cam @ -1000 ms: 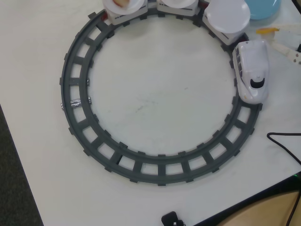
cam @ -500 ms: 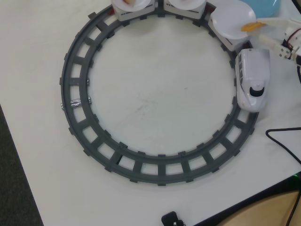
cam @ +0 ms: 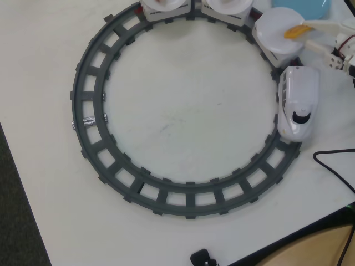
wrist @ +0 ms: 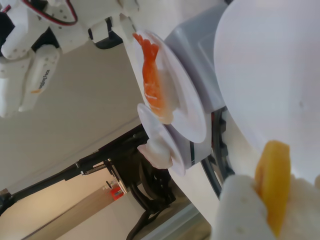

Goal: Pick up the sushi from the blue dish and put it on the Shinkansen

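I am gripping the sushi (cam: 297, 31) in my claw (cam: 299, 31) above the first white plate (cam: 280, 34) behind the Shinkansen (cam: 298, 102), far right. Risk: releasing off-centre is letting it roll off onto the track (cam: 89, 119).

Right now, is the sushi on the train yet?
Not yet. The yellow sushi is already off the blue dish. The gripper holds it just above the empty white plate behind the Shinkansen. What is left: set it down on that plate and let go.
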Controlling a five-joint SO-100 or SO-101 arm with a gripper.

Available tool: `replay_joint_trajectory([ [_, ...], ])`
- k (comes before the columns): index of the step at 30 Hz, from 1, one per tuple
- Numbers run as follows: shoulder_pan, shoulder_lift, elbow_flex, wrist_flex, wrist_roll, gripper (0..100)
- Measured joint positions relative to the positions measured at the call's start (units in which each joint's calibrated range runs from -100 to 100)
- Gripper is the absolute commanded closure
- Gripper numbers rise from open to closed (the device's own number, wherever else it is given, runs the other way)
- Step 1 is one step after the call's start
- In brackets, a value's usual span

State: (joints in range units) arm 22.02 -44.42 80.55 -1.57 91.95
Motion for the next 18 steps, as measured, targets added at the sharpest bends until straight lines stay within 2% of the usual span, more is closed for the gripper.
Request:
replay_joint_trajectory([
  [15,-0.1,0.1,4.4,-0.3,1.2,97],
  [18,0.0,0.0,4.4,-0.3,1.2,90],
])
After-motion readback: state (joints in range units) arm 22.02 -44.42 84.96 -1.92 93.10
